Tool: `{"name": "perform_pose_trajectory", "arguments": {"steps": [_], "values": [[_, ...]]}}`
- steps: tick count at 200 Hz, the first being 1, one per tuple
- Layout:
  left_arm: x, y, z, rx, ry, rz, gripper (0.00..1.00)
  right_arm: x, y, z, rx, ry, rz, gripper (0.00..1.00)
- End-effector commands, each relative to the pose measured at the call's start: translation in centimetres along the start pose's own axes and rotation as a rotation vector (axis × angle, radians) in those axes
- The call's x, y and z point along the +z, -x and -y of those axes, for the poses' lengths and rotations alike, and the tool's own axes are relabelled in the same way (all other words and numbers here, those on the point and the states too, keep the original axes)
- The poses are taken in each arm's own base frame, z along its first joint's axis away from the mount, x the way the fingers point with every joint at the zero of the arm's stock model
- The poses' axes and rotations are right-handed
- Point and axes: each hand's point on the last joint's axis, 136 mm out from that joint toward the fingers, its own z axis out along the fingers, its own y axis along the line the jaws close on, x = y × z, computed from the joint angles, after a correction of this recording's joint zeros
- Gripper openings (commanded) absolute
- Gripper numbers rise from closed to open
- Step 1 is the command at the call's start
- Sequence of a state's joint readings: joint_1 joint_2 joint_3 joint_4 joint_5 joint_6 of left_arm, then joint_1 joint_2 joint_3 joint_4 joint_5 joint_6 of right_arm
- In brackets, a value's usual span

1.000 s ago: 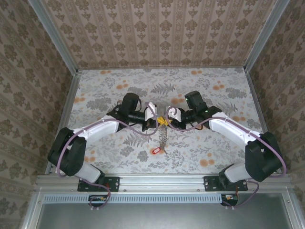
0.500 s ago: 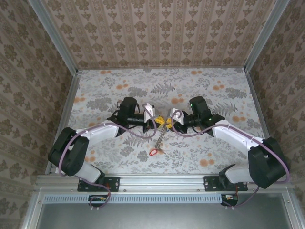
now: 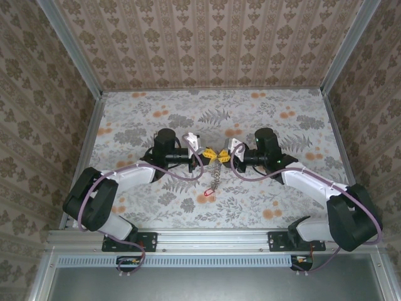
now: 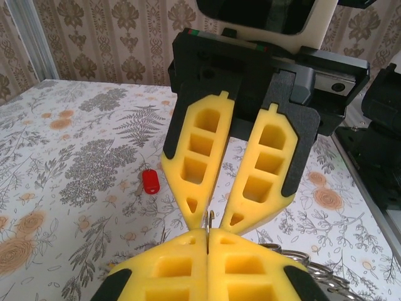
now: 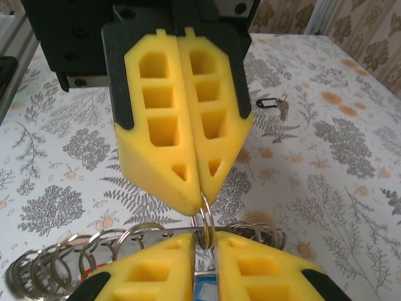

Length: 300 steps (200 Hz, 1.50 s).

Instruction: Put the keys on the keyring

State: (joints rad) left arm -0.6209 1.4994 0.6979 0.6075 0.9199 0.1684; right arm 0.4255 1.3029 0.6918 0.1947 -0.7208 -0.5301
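My left gripper (image 3: 209, 153) and right gripper (image 3: 223, 155) meet tip to tip above the table's middle. The left gripper (image 4: 208, 233) is shut on a small split ring (image 5: 203, 212). That ring runs into the narrow gap of my right gripper (image 5: 203, 241), whose fingers (image 5: 156, 266) are slightly open around it. The keyring (image 5: 94, 251), a thin wire strung with several small rings, hangs under both grippers. In the top view it dangles as a grey bunch (image 3: 215, 177) ending in a red tag (image 3: 208, 192).
A red-headed key (image 4: 150, 181) lies on the flowered tablecloth beyond the grippers. A key with a black tag (image 5: 270, 102) lies farther off on the cloth. Patterned walls and metal rails (image 3: 88, 138) close the table in on three sides.
Both grippers have moved a little farther up the table and turned level, now facing tip to tip. The hanging bunch and its red tag have risen slightly with them.
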Motion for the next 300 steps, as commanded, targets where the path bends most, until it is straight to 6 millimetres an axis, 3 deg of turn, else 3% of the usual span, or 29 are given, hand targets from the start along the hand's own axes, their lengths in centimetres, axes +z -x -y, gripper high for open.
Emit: {"name": "perform_pose_trajectory", "arguments": {"steps": [1, 38, 111, 167, 199, 238, 300], "values": [[-0.3, 2.0, 0.0, 0.041, -0.003, 0.068, 0.0, -0.7, 1.6, -0.1, -0.011, 0.001, 0.073, 0.19], [-0.4, 2.4, 0.0, 0.045, -0.002, 0.076, 0.0, -0.5, 1.4, -0.2, -0.003, 0.013, 0.067, 0.13], [-0.4, 2.4, 0.3, 0.033, -0.019, 0.084, 0.0, -0.2, 2.1, -0.1, -0.003, 0.035, 0.098, 0.15], [-0.3, 1.9, 0.3, 0.02, -0.025, 0.056, 0.0, -0.2, 2.2, 0.0, -0.017, 0.039, 0.085, 0.0], [-0.2, 0.4, 0.3, 0.012, -0.027, -0.041, 0.13, -0.6, 1.9, -0.2, -0.05, 0.053, 0.022, 0.0], [-0.4, 0.0, 0.2, 0.027, -0.038, -0.124, 0.15, -1.1, 2.0, -0.7, -0.066, 0.096, -0.047, 0.0], [0.1, 1.1, 0.2, 0.051, -0.044, -0.102, 0.2, -1.4, 2.6, -1.1, -0.067, 0.129, -0.093, 0.0]]}}
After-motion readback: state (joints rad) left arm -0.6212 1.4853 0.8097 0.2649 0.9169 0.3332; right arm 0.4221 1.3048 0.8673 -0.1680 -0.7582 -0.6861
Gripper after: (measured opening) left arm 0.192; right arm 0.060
